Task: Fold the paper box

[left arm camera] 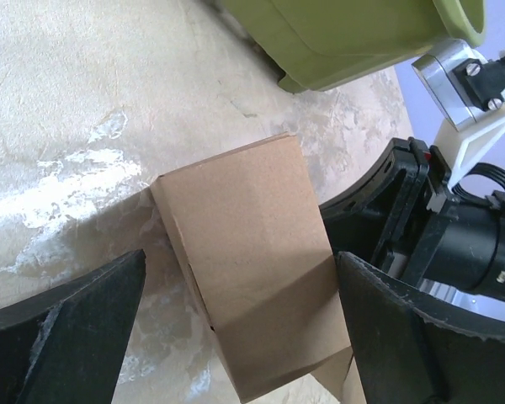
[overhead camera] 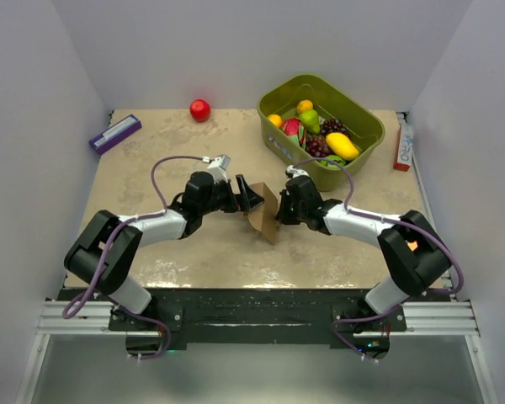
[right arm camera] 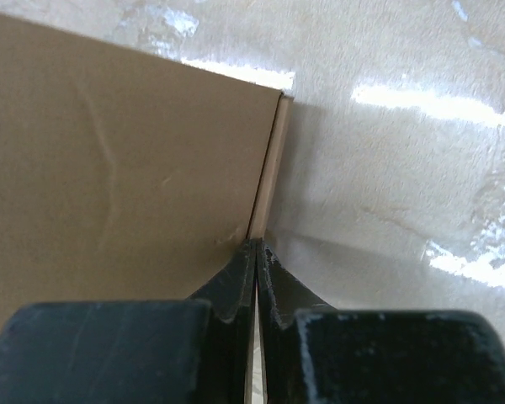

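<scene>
A paper box (overhead camera: pixel 264 215) of plain brown cardboard is seen on the beige table (overhead camera: pixel 135 185), near the green bin (overhead camera: pixel 288 150) and just off that bin's near left corner, on the side toward the arm bases. The box is partly folded: in the left wrist view 1 broad panel is shown tilted up, with a narrow side wall along its left edge and a faint crease across its lower part. The right gripper (right arm camera: pixel 254 251) is pressed together on a thin cardboard edge of the box, which is seen in the right wrist view running straight down between the 2 black fingertips; the broad brown face is spread out to the left of that edge. The left gripper (overhead camera: pixel 251 199) is held spread wide on the side of the box away from the bin, with 1 finger to each side of the panel in its own wrist view; the left-hand finger is kept apart from the cardboard, while contact at the right-hand finger cannot be told. The 2 grippers are thus faced toward each other across the box. The bin is filled with toy fruit (overhead camera: pixel 320 135). A red ball (overhead camera: pixel 200 109) is found well to the left of the bin, a purple-and-white flat box (overhead camera: pixel 114 133) farther left still, and a red-and-white slim box (overhead camera: pixel 402 145) just to the bin's right.
</scene>
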